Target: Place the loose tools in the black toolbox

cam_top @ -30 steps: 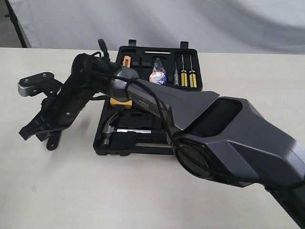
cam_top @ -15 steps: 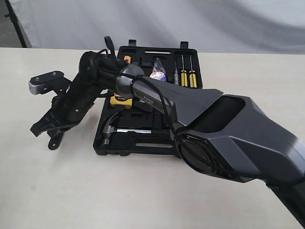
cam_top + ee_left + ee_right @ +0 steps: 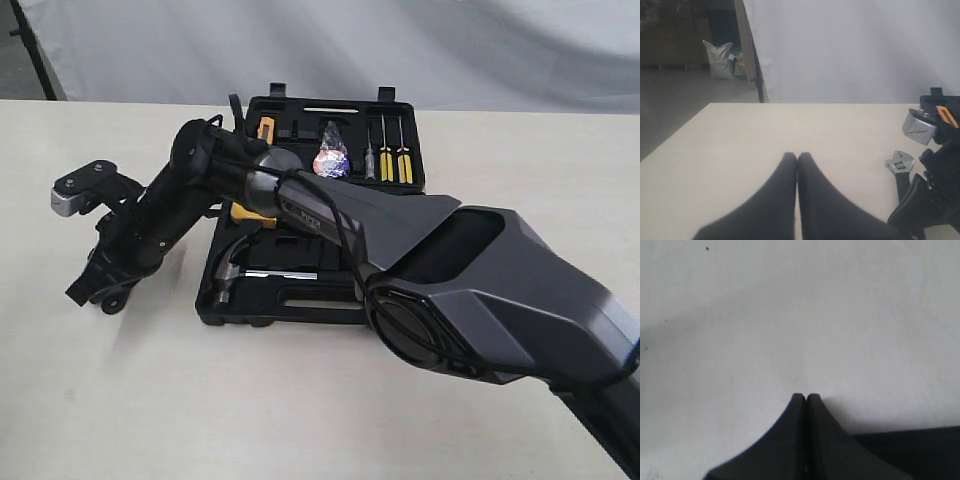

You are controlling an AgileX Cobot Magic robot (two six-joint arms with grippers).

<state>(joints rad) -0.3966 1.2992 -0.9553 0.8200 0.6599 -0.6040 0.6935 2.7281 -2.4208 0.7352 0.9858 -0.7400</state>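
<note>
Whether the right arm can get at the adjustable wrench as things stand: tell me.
Probably yes. The right gripper hangs right by the wrench, which lies loose on the table with nothing over its silver jaw. The gripper is shut, though, so it would have to open first.

Soft even light, faint shadows on the pale table [image 3: 120,400], hazy wrist views

The arm [image 3: 480,290] is glossy angular black, with black cable [image 3: 343,232], silver-cornered camera block [image 3: 68,198], black claw [image 3: 806,398].
</note>
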